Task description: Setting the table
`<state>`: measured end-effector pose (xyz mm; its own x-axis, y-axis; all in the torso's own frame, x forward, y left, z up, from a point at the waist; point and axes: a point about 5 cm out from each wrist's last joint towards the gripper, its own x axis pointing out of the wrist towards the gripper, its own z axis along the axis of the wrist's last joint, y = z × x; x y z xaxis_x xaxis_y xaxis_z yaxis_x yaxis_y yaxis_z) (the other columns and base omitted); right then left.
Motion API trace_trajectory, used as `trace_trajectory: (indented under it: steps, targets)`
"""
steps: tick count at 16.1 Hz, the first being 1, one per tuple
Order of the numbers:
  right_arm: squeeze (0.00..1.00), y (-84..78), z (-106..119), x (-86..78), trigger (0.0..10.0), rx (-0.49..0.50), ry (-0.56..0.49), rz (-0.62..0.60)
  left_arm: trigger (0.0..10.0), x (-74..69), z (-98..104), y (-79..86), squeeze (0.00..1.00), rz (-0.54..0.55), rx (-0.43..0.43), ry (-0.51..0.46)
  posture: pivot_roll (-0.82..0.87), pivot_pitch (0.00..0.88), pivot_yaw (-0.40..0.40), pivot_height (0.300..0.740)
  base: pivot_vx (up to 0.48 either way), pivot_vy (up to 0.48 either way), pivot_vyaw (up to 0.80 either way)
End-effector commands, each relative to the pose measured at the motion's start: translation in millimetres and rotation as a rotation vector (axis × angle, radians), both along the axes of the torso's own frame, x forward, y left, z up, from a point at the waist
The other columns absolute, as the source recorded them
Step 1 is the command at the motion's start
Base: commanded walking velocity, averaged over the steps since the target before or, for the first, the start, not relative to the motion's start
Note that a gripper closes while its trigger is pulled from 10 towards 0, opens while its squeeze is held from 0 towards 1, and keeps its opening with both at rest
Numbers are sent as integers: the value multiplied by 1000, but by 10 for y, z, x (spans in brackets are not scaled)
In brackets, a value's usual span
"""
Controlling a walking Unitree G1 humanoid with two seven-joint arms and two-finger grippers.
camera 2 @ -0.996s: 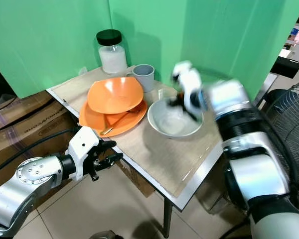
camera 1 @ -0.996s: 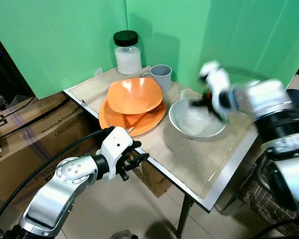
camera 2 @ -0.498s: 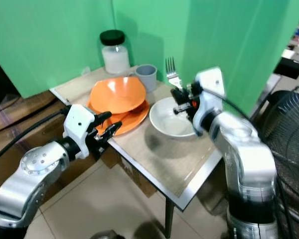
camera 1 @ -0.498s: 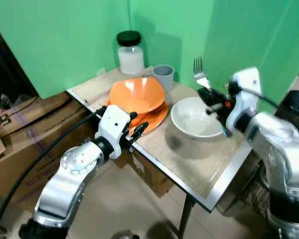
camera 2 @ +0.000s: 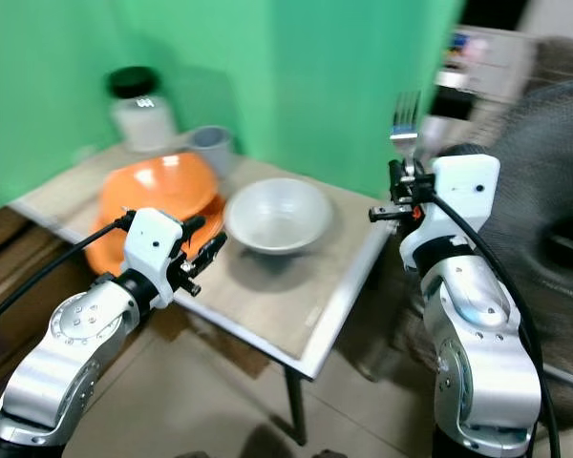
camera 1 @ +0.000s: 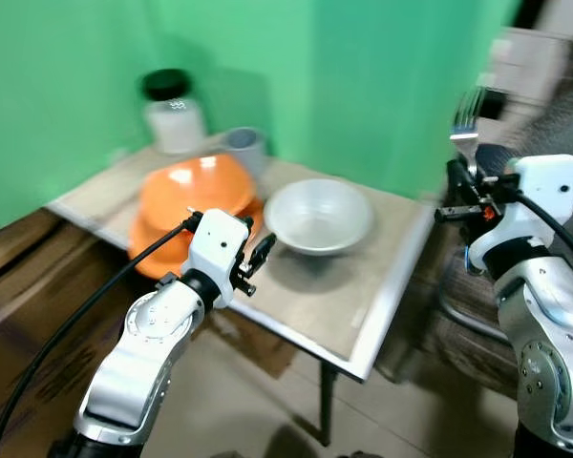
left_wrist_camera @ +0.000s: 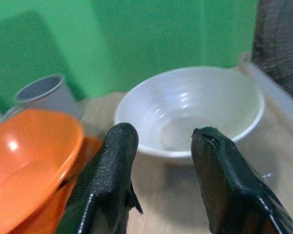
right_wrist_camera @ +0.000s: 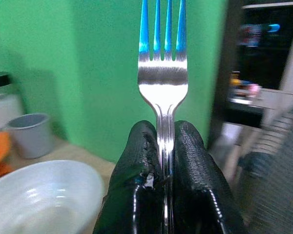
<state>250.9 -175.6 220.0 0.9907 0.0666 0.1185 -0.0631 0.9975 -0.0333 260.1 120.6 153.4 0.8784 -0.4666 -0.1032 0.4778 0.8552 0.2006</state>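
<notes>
Here a silver fork (right_wrist_camera: pixel 163 73) is held upright, tines up, pinched by its handle between the closed fingers (right_wrist_camera: pixel 136 170) of the right gripper (camera 2: pixel 404 196), which is raised off the right edge of the bench (camera 2: pixel 310 286), clear of its surface. A white bowl (camera 2: pixel 277 215) is seen standing on the bench near its middle, with an orange bowl (camera 2: pixel 162 181) stacked on an orange plate (camera 1: pixel 153 253) to its left. Behind these, a grey cup (camera 2: pixel 210 145) and a glass jar (camera 2: pixel 138 113) with a black lid are placed against the green backdrop (camera 2: pixel 296 76). The left gripper (camera 1: pixel 253 262) is held at the front edge of the bench, beside the orange plate, with its fingers (left_wrist_camera: pixel 110 170) spread apart and nothing between them; through the wrist view they are seen pointed toward the white bowl. A black cable (camera 1: pixel 86 324) is run along the left arm. Both eye views are blurred.
</notes>
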Motion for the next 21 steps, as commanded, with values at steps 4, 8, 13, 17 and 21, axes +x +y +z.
trace_trajectory:
  steps: [4,8,13,17,21]
  targets:
    - [0,81,-196,4,10000,3,54,41,10000,21,41,115,0,122,12,-54,62,0,16,740,0,0,-800]
    - [0,187,-440,65,10000,-62,152,65,10000,-3,36,265,0,200,-5,-52,66,0,-12,740,0,0,-800]
    - [0,153,-577,66,10000,-79,204,75,10000,-35,51,274,0,245,-8,-64,93,0,-36,740,0,0,-800]
    - [0,120,-564,12,10000,-66,210,39,10000,30,39,208,0,208,-13,-56,48,0,8,740,0,0,-800]
    - [0,104,-555,-11,10000,-61,224,27,10000,80,79,188,0,200,-38,-62,31,0,29,740,0,0,-800]
